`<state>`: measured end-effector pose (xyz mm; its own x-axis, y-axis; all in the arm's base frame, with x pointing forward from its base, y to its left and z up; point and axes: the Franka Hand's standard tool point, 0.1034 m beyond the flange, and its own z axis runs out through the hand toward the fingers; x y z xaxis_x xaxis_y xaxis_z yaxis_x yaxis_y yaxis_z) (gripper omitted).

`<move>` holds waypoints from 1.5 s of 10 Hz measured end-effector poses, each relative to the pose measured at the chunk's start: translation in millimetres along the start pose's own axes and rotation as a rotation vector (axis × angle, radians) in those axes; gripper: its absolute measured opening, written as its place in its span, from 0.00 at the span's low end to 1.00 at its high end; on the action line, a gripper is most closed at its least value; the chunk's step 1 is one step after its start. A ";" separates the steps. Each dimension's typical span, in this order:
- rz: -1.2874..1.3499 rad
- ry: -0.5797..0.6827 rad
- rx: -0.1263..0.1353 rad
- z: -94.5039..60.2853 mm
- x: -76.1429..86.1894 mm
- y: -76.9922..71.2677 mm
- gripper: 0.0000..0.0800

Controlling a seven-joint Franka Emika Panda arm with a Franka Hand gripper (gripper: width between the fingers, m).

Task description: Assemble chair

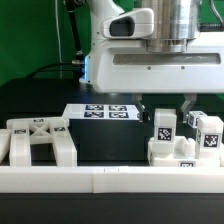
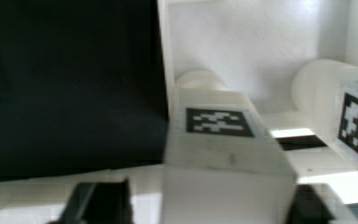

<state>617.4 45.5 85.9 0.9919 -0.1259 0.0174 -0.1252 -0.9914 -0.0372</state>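
Exterior view, left to right: chair frame [image 1: 40, 140] with crossed bars sits at the left, behind the front rail [image 1: 110, 180], right beside another white part. Marker board [image 1: 100, 112] lies mid-table, further back. Gripper [image 1: 165, 110] straddles a tagged chair block [image 1: 163, 135], one finger on each side. The wrist view shows the same block [image 2: 217, 140] between the fingers [image 2: 105, 200]. They don't pinch it yet but sit just beside it. Second block [image 1: 207, 135], also tagged, stands near it on the right.
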 end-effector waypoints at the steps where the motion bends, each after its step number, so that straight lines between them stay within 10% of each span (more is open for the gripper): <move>1: -0.001 0.000 0.000 -0.1 0.0 0.2 0.36; 15: 1.172 0.016 0.028 2.0 2.3 -8.5 0.36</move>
<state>620.8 53.6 84.2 0.2701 -0.9624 -0.0300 -0.9615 -0.2680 -0.0607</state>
